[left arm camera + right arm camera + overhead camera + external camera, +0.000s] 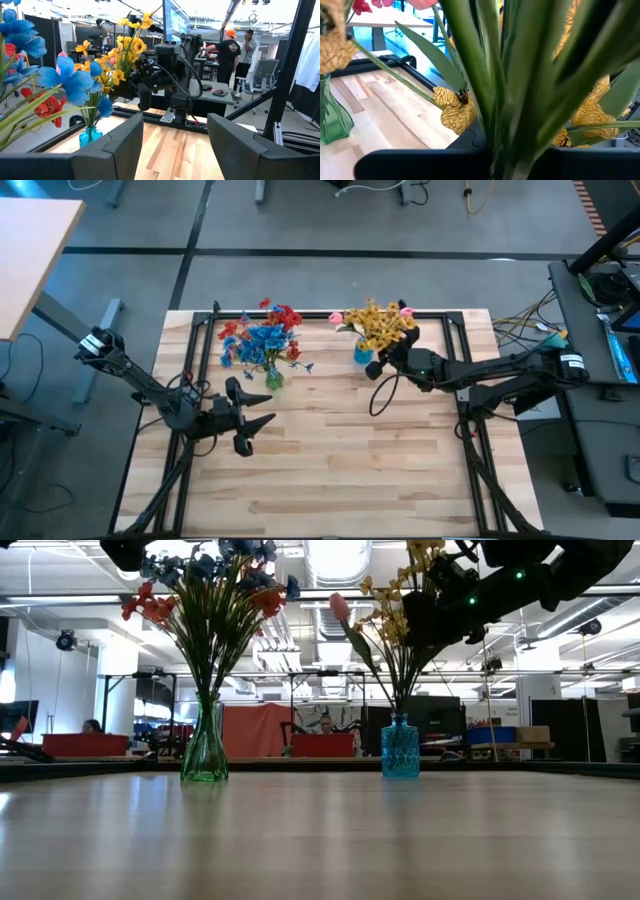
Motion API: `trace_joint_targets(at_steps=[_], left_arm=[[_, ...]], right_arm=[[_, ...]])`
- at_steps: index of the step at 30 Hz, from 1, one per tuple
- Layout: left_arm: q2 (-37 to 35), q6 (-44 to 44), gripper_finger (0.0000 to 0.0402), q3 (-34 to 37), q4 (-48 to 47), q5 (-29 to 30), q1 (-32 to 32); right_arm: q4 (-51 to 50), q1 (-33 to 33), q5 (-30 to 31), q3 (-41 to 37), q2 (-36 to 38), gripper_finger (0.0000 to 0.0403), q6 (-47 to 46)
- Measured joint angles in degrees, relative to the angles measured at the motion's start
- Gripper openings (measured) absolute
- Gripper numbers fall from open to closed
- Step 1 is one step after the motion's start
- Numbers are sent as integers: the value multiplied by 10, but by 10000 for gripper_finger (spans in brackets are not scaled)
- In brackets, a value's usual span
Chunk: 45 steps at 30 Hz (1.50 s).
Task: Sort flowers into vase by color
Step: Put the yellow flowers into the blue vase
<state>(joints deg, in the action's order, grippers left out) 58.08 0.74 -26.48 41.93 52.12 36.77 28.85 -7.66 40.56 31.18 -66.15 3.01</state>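
Red and blue sprays stand with their stems in a green glass vase on the far left of the table. Yellow sprays and pink buds stand in a blue vase on the far right. My right gripper is just right of the blue vase, up among the yellow blooms. In its wrist view, green stems fill the picture and hide the gap. My left gripper hangs open and holds nothing, on the near side of the green vase.
A black frame runs along the table's left, right and far edges. A cable loop hangs under the right arm. Bare wood covers the near half of the table. People stand in the room beyond.
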Motion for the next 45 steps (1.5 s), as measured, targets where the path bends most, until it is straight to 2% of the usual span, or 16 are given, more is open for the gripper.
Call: trace_joint_targets(at_steps=[11,22,30,35,45], left_arm=[[0,0,205,0,0,0,0],[0,-2,205,0,-6,-1,0],[0,-13,205,0,-15,-2,0],[0,-13,205,0,-18,-2,0],[0,-13,205,0,-26,-2,0]], right_arm=[[-20,-1,0,10,13,21,-19],[-46,-3,16,27,11,121,-40],[-141,-3,20,71,11,176,-93],[-224,-2,15,106,11,182,-107],[-226,3,14,108,12,180,-144]])
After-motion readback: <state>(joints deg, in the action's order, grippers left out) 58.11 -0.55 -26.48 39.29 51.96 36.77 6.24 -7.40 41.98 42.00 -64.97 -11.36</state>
